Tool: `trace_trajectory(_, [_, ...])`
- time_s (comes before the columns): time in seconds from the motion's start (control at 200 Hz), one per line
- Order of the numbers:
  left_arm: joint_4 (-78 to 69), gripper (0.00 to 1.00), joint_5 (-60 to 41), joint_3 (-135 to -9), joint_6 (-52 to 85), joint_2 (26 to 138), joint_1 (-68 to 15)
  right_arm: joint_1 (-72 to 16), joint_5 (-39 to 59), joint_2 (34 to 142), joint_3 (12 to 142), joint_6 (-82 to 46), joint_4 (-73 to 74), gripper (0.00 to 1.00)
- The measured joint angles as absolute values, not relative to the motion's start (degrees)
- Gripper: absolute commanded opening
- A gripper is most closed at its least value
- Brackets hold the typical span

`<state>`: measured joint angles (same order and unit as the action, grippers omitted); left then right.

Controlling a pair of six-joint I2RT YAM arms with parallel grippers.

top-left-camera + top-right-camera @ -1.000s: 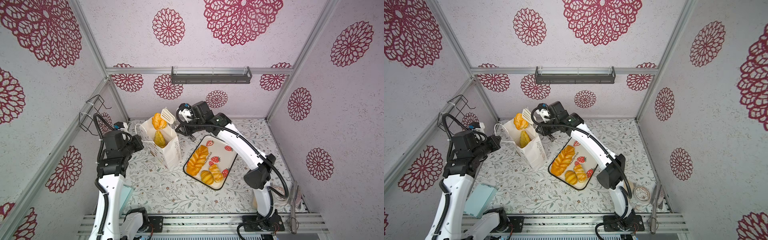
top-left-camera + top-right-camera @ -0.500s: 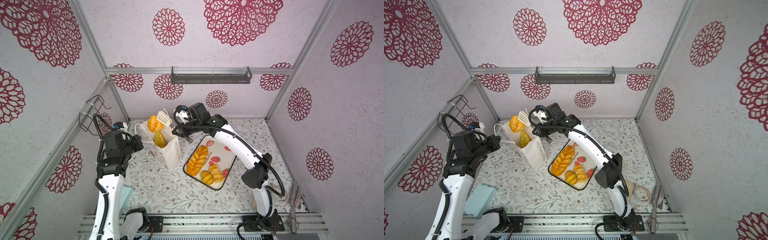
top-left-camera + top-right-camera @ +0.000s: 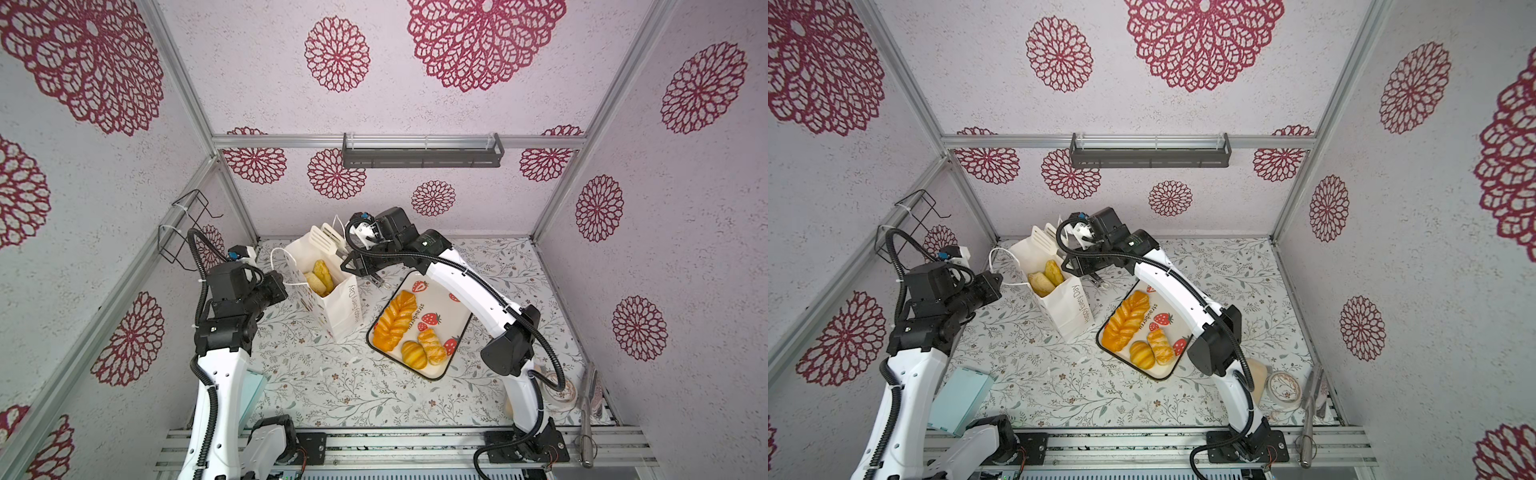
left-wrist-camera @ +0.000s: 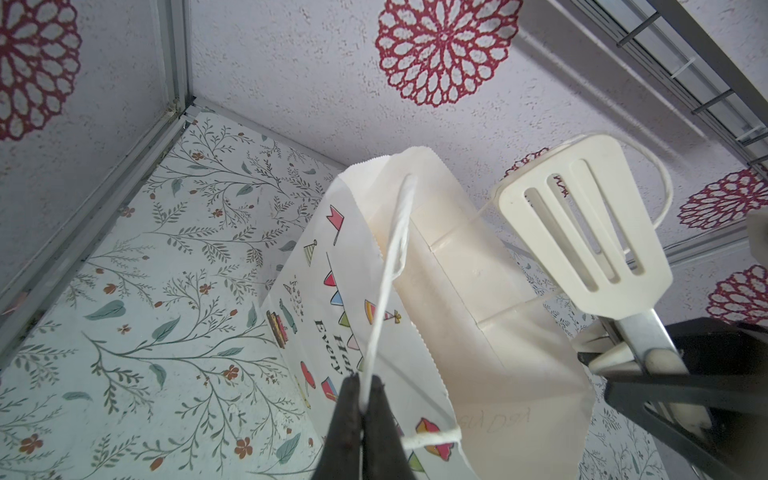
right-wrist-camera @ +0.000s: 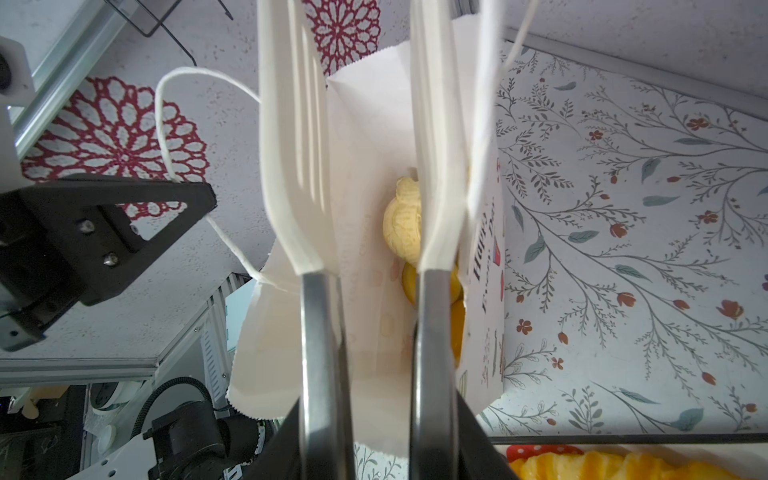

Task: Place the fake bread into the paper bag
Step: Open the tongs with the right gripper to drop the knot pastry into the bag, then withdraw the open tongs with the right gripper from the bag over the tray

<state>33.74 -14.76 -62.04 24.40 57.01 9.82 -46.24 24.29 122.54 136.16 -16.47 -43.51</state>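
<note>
Pale walls (image 3: 415, 104) printed with dark red flower medallions close in a table (image 3: 332, 386) covered with a leafy, flowered cloth. A grey shelf (image 3: 422, 154) hangs on the back wall and a black wire rack (image 3: 187, 228) on the left wall. A teal box (image 3: 959, 399) lies at the near left corner and a roll of tape (image 3: 1283, 388) at the near right corner.

The paper bag (image 3: 338, 307) stands upright towards the far left corner, its mouth open. Two pieces of bread (image 3: 322, 272) lie inside it. Just beside the bag, towards the middle of the table, lies a strawberry-print tray (image 3: 446, 316). It carries a braided loaf (image 3: 395, 320) and two smaller pastries (image 3: 413, 353), side by side at its near end.

The left arm rises from the near left edge and bends forward to the bag. The left gripper (image 4: 365, 386) has its fingers pressed together on the cord handle (image 4: 386, 270) and draws it taut, away from the bag.

The right arm arches from the near right edge across the tray. The right gripper (image 3: 355, 266) holds a pair of tongs (image 3: 324, 239) by the metal arms. Its white slotted blades stand apart over the bag's mouth with nothing between them.
</note>
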Motion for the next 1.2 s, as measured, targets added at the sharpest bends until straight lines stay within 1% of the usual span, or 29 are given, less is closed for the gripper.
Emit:
trace_trajectory(0.23, [33.7, 0.00, -15.2, -62.0, 24.4, 57.0, 9.8, -47.0, 22.6, 121.6, 136.2, -15.9, -44.7, 0.38])
trace_trajectory(0.385, [33.7, 0.00, -15.5, -62.0, 24.4, 57.0, 9.8, -47.8, 20.6, 118.6, 135.2, -15.0, -45.2, 0.38])
trace_trajectory(0.775, [33.7, 0.00, -15.8, -62.0, 24.4, 57.3, 9.9, -48.6, 16.5, 104.4, 123.7, -14.5, -43.8, 0.37])
trace_trajectory(1.201, [33.7, 0.00, -16.2, -62.0, 24.9, 57.9, 10.0, -47.2, 10.5, 93.1, 107.7, -14.6, -42.8, 0.38])
